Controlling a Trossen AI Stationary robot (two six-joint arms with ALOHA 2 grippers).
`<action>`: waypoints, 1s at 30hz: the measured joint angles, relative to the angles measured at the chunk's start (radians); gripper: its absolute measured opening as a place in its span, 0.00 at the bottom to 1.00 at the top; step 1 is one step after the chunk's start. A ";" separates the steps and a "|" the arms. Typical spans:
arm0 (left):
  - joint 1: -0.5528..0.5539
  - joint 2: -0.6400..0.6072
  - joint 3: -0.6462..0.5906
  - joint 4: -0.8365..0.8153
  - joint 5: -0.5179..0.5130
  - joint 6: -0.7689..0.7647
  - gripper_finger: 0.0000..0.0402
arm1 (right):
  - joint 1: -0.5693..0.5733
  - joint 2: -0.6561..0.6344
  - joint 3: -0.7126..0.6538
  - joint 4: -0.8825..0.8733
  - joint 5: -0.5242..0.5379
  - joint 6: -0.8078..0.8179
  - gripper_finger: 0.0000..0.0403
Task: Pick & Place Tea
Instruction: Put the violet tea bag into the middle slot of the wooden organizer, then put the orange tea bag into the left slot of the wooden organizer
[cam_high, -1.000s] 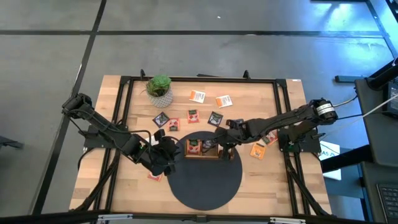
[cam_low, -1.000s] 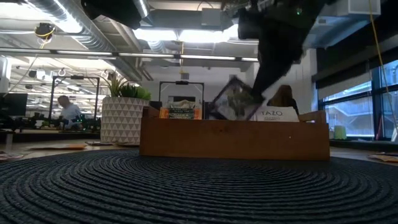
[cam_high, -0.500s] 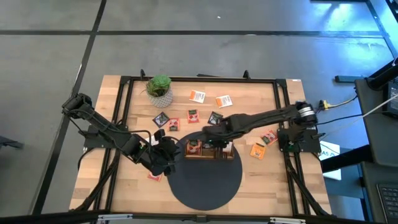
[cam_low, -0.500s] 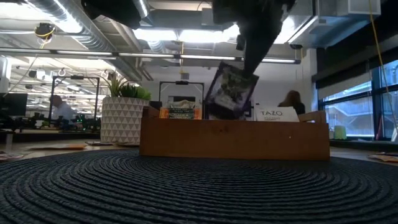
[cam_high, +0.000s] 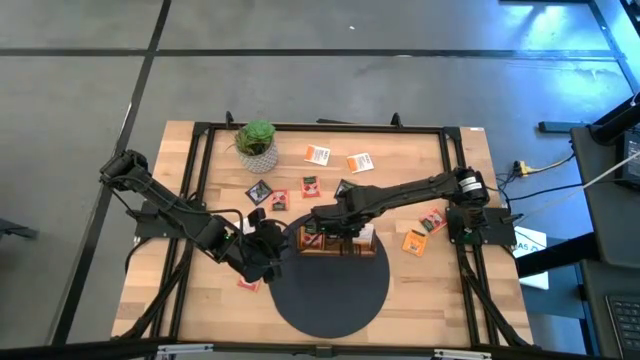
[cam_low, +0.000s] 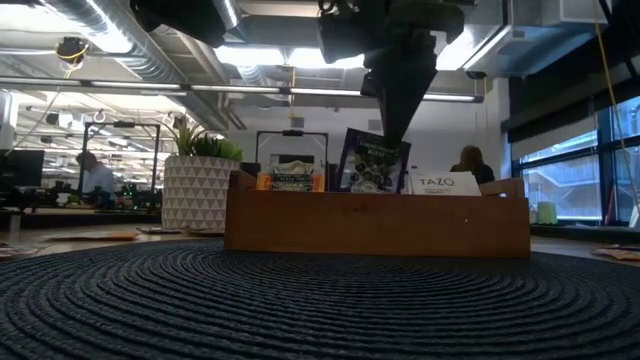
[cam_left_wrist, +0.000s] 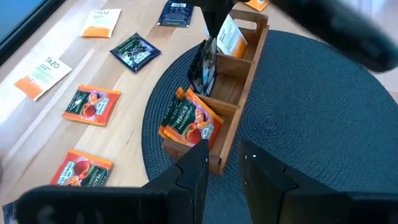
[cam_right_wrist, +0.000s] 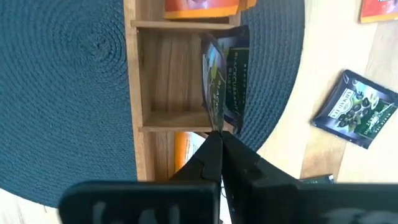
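A black-green tea packet stands upright in the tray's middle compartment.

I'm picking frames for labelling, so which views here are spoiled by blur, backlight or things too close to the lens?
Low view: bright ceiling lights leave the right gripper a dark silhouette, though the black-green packet reads clearly. Left wrist view: the right arm crosses as a smear. Right wrist view: own fingers are soft, while the tray stays sharp. High view: evenly lit.

Tea packets: roughly twelve, some hidden inside tray. Wooden tray: one. Potted plant: one. Round mat: one.
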 joint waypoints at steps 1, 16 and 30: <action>0.000 0.000 0.000 -0.001 0.000 0.000 0.21 | -0.001 0.000 0.000 -0.003 0.000 -0.001 0.03; -0.002 0.000 0.000 -0.049 0.065 -0.006 0.21 | 0.000 0.000 0.000 0.038 0.082 0.017 0.07; -0.252 0.148 -0.001 -0.356 0.115 -0.687 0.21 | 0.095 -0.022 0.013 0.576 0.041 0.233 0.11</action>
